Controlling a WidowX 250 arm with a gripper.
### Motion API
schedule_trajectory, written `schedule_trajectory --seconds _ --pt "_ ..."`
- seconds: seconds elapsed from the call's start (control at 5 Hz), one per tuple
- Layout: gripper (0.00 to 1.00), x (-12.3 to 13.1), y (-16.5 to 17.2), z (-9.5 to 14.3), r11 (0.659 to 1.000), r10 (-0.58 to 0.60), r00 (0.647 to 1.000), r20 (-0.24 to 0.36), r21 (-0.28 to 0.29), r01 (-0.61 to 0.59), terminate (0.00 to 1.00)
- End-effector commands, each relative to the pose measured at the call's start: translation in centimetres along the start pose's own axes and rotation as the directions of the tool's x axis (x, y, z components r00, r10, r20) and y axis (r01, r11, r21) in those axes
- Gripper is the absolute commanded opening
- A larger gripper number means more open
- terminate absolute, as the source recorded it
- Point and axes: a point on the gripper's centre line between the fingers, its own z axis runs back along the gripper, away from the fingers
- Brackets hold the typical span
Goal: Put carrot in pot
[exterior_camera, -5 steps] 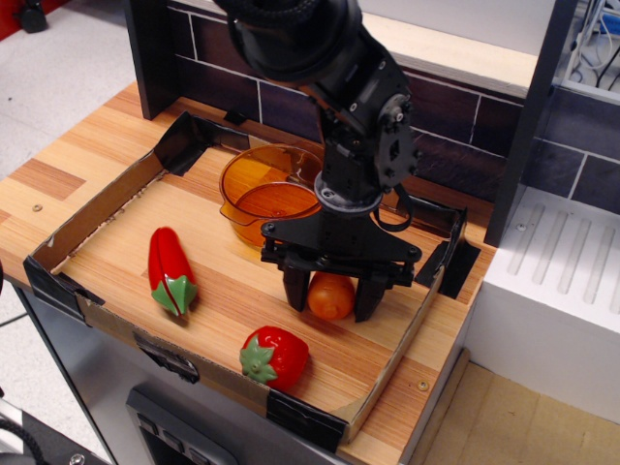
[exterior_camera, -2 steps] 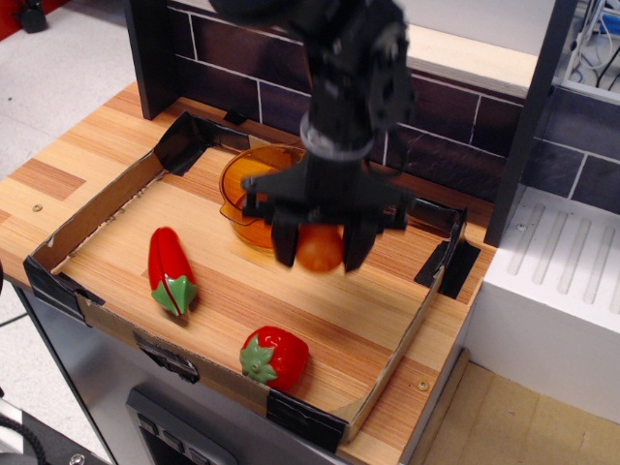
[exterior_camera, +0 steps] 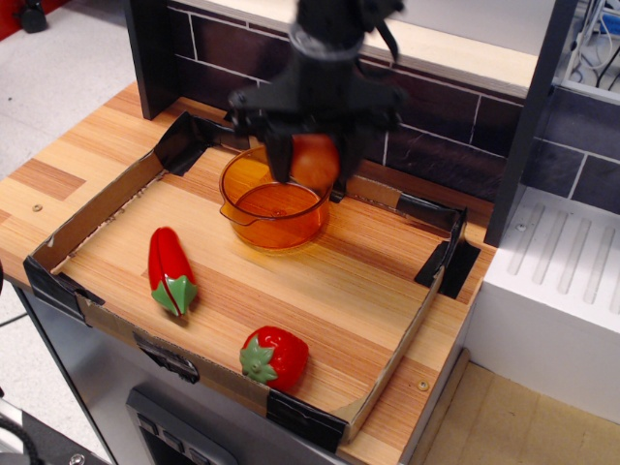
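Observation:
The carrot [exterior_camera: 313,161] is a stubby glossy orange toy held between the fingers of my black gripper [exterior_camera: 313,165]. The gripper is shut on it and holds it in the air over the far right part of the pot [exterior_camera: 254,208]. The pot is round, translucent amber-orange, and stands at the back middle of the cardboard-walled tray [exterior_camera: 87,221]. The arm comes down from the top of the view and is motion-blurred.
A long red pepper [exterior_camera: 170,269] with a green stem lies at the tray's left. A red strawberry [exterior_camera: 276,356] with green leaves lies near the front edge. A dark tiled wall [exterior_camera: 455,136] stands behind. A white block [exterior_camera: 557,291] is at the right.
The gripper closed on the carrot on the tray floor, lifted it, and carried it up and back to a spot above the pot.

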Motion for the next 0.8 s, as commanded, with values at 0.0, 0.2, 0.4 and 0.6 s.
schedule_trajectory --seconds 0.0,0.2,0.4,0.6 --pt "0.00 3.7 0.3 -3.2 0.994 0.071 0.996 0.063 0.079 -0.076 0.00" --pt "0.00 3.3 0.2 -4.2 0.993 0.039 0.996 0.080 0.109 -0.047 0.00" --pt "1.00 3.0 0.2 -3.8 0.994 0.032 0.996 0.077 0.101 -0.040 0.00" --pt "1.00 3.1 0.4 -2.6 0.995 0.041 0.994 0.097 0.082 -0.049 0.00"
